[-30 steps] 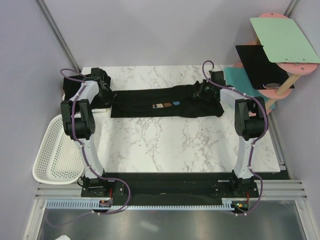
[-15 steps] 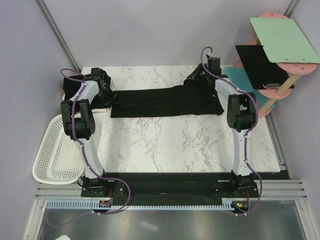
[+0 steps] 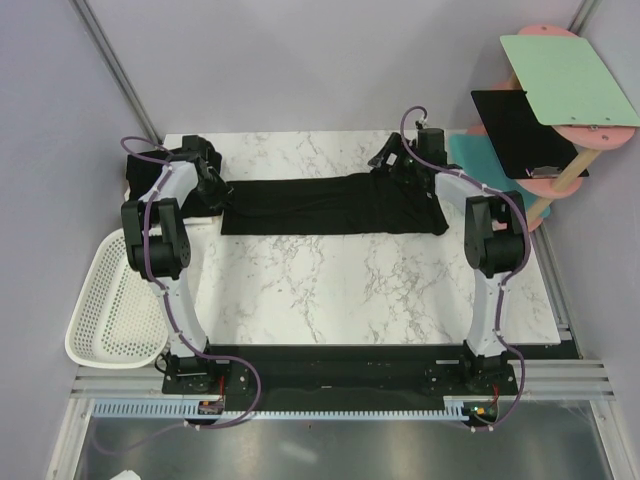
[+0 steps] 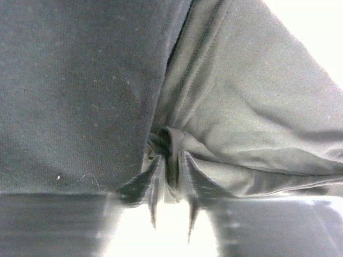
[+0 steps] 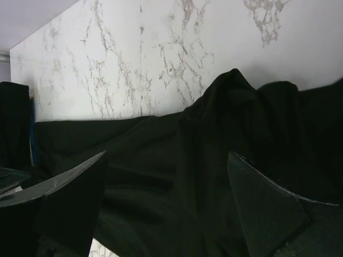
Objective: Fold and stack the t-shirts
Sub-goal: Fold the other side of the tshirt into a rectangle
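Two grippers sit at opposite ends of one black t-shirt, and we start with the left gripper. Its fingertips stand close together with a puckered fold of the shirt's fabric pinched between them, so we read it as clamped on the cloth. In the top view this gripper is low at the shirt's left end. The right gripper has its jaws spread wide with nothing between them, and we see it hanging just above the rumpled right end of the garment, where the cloth rises in a soft peak. From above, that gripper is at the shirt's far right corner.

Between the two arms the t-shirt lies stretched out as a long, flat band across the far half of the marble table, its print not showing. We also make out a second black garment at the far left corner, partly hidden by the left arm. A white perforated basket sits off the table's left edge. To the right a pink rack holds a mint green board, a black panel and a teal mat.
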